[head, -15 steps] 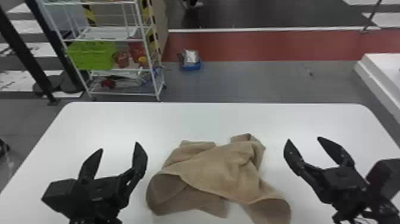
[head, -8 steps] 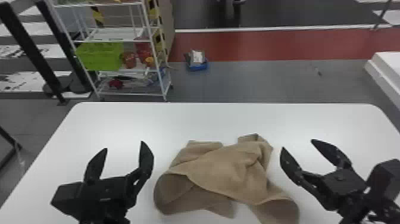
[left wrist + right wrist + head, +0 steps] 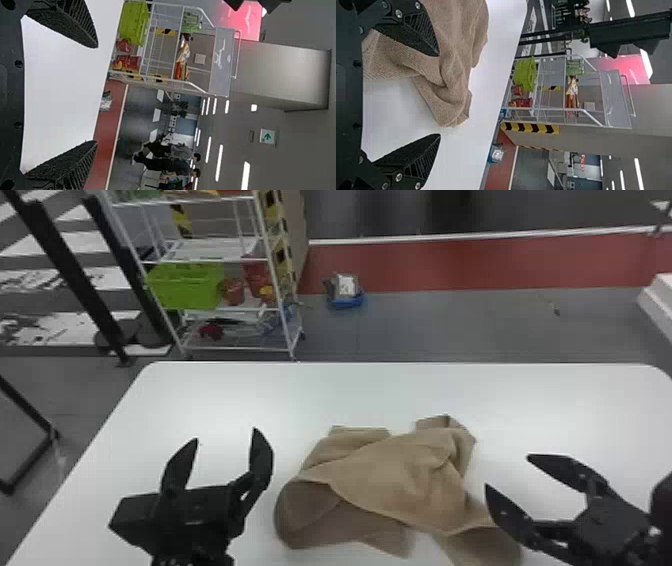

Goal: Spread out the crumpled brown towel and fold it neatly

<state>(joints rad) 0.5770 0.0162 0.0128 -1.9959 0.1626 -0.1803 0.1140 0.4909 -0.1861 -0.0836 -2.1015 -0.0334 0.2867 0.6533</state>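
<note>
Both grippers, left (image 3: 224, 435) and right (image 3: 507, 470), gape empty around the crumpled towel (image 3: 395, 480); best pinch just its edges, though which are true corners I can't tell.

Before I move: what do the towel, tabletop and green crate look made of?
Towel: matte cloth, likely cotton; ribbed texture, soft folds. Tabletop: smooth white, laminate or plastic; faint sheen. Green crate: probably plastic, low-gloss; even bright colour.

Green arrow (image 3: 267, 137) on white sign (image 3: 262, 132); lettering on rack panel (image 3: 224, 59) unreadable.
</note>
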